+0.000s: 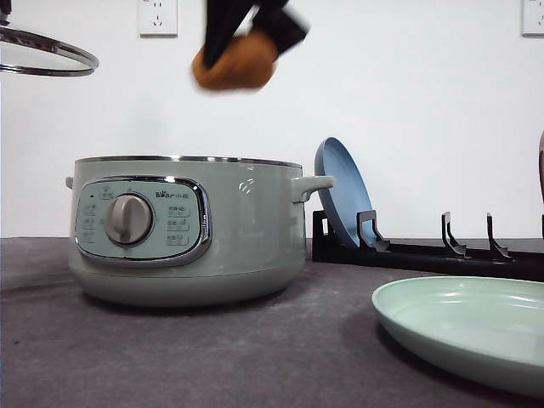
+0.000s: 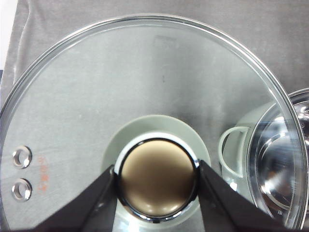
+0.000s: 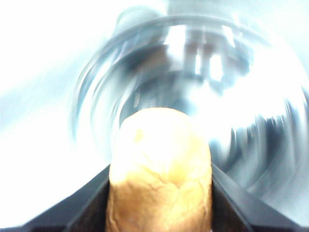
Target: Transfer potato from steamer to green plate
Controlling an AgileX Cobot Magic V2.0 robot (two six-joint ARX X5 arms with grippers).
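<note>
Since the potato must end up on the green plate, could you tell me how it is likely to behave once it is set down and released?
The potato, clamped in the right gripper, looks rounded and oblong, so it may roll a little. The green plate is shallow with a raised rim, which should probably stop it. Its skin looks matte, so slipping seems unlikely.

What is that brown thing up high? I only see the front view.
Observer: A potato, pinched between the right gripper's fingers.
Child: What's under it?
Observer: The open steamer, shiny inside.
Child: Where did the lid go?
Observer: The left gripper holds the glass lid by its knob, beside the steamer's handle.
</note>
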